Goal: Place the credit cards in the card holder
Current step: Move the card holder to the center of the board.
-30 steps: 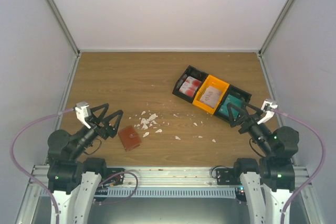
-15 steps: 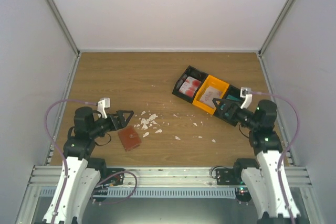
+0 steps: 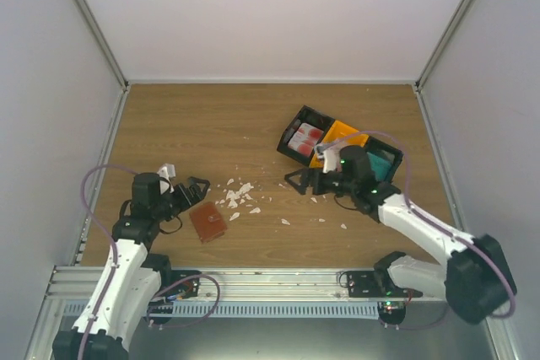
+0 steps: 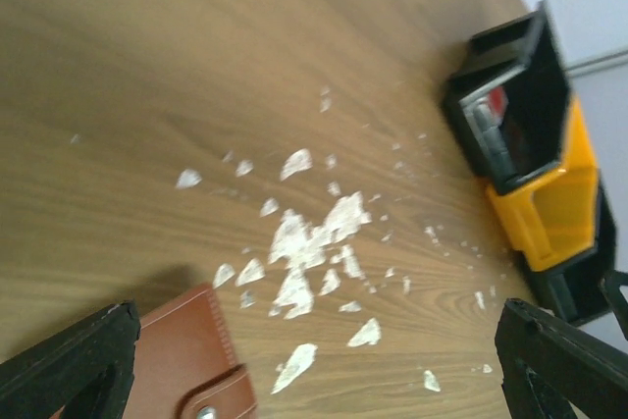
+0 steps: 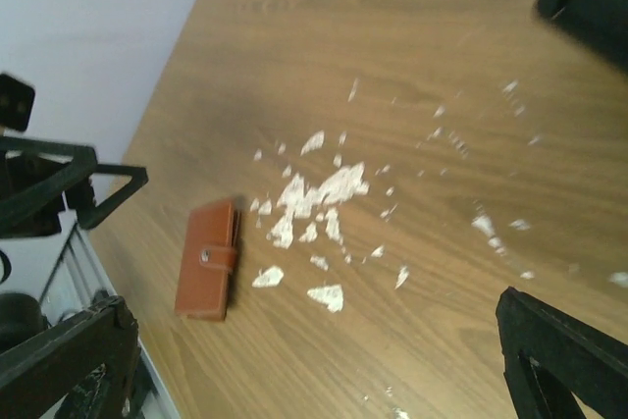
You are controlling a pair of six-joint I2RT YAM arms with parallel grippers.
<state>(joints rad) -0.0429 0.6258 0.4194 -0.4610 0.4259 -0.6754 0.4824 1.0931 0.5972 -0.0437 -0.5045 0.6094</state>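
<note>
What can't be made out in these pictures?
- Top view: the right arm covers part of the orange bin and the teal card.
- Left wrist view: the bottom edge cuts off the card holder; it is closed, so its pockets are hidden.
- Top view: the print on the red-and-white card is too small.

Left pincer (image 3: 198, 194) gapes beside the card holder (image 3: 207, 222).

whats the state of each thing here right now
card holder, shut, tab closed, flat on table
left pincer, open, empty, beside the card holder
right pincer, open, empty
red-and-white card, lying in a black bin
teal card, partly hidden by the right arm
white scraps, scattered on the table
</note>
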